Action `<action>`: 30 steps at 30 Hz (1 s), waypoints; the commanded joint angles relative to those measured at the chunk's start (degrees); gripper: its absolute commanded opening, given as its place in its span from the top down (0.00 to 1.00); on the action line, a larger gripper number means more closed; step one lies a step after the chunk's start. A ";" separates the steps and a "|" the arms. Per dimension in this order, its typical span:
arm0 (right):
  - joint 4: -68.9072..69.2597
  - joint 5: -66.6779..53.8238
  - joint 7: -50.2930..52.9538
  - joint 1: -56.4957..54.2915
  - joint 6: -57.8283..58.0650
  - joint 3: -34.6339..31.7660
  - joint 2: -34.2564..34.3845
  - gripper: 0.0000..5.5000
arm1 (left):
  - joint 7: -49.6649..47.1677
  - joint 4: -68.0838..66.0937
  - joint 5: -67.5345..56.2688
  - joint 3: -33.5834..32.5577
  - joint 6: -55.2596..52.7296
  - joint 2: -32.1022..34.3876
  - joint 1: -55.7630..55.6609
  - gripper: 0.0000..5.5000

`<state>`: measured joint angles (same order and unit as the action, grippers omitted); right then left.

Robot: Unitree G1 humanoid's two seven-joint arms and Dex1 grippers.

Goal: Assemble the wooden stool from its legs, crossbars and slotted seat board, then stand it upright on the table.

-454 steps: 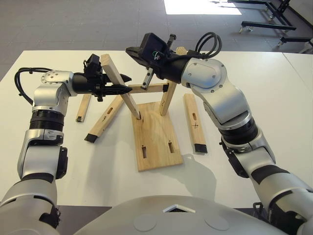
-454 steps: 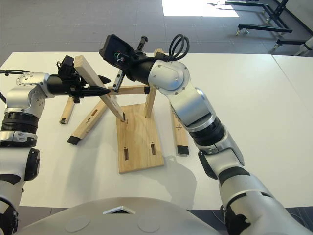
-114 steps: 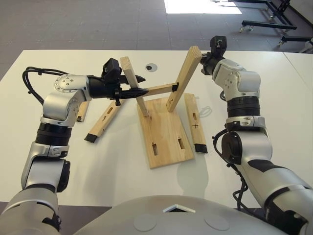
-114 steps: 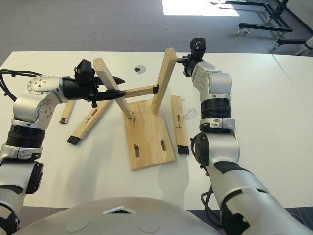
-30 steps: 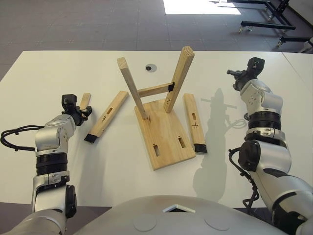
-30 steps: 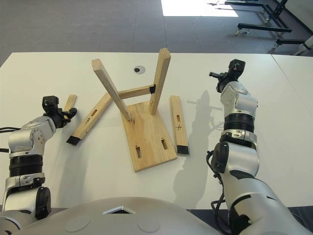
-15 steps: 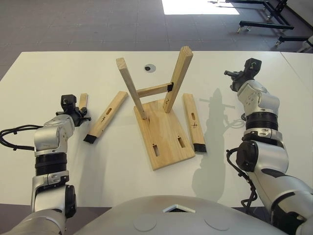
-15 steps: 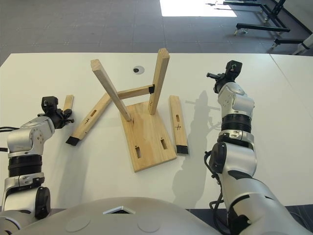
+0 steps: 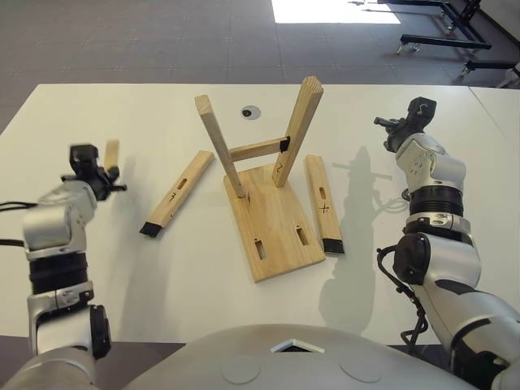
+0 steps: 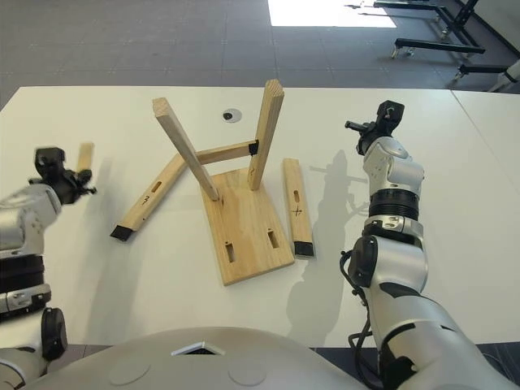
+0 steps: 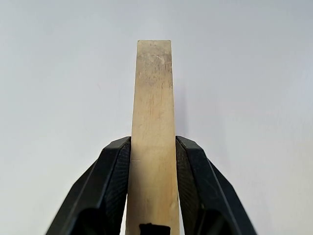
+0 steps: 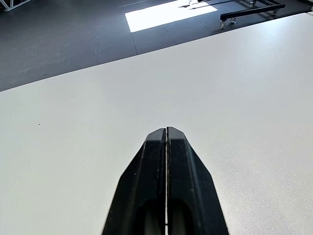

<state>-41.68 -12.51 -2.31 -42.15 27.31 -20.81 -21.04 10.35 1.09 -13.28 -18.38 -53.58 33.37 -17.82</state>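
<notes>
Two upright legs [image 9: 218,146] sit in the seat board [image 9: 276,236], joined by a crossbar [image 9: 256,149]; two loose legs [image 9: 177,193] lie beside it; left gripper [image 11: 152,147], well left, clamps the second crossbar [image 11: 154,93]; right gripper [image 12: 166,131], well right, closed, empty; roughly half remains.

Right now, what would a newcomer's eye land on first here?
At the centre, two tilted legs stand in the seat board, joined by a crossbar. One loose leg lies flat on its left, another on its right. Far left, the left gripper is shut on a short crossbar.
</notes>
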 commanded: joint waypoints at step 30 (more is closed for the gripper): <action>24.12 -45.58 -6.33 -26.28 36.21 -11.95 17.05 1.00 | 11.95 1.69 3.41 17.08 28.96 -8.58 -30.39 0.77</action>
<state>-20.80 -59.41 -7.69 -69.95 65.84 -34.59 -2.88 21.93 2.89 -10.40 -0.46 -24.36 23.64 -49.52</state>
